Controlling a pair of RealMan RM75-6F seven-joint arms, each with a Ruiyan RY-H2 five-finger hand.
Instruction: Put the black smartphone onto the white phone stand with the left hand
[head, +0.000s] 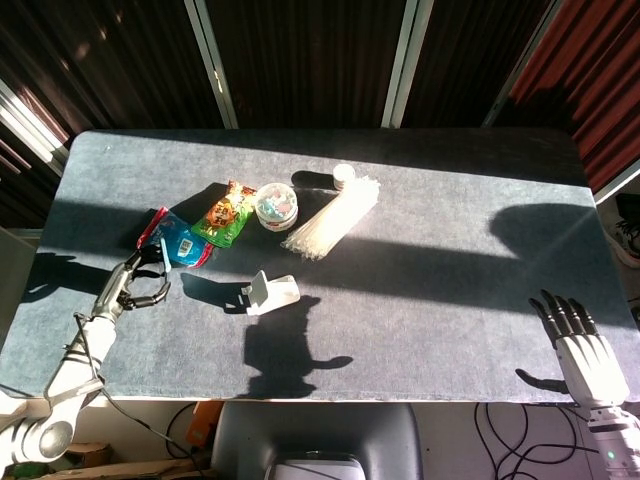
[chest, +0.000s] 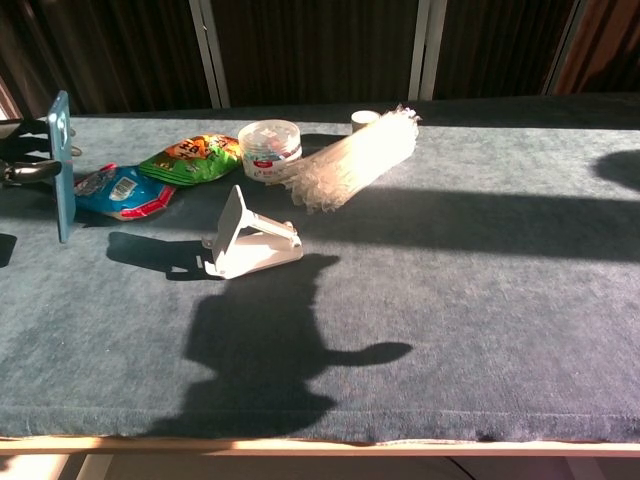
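Gripping the phone (chest: 61, 165) by its edges, upright above the table left of the stand (chest: 248, 240), the left hand (head: 140, 282) holds a stiff, slick slab that could slip, while the right hand (head: 580, 350) lies open-fingered, empty.

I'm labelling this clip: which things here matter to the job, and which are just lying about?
In the job:
smartphone, held upright in the left hand
white phone stand

Lying about:
blue snack packet
green snack packet
round tub
clear plastic bundle
right hand, idle
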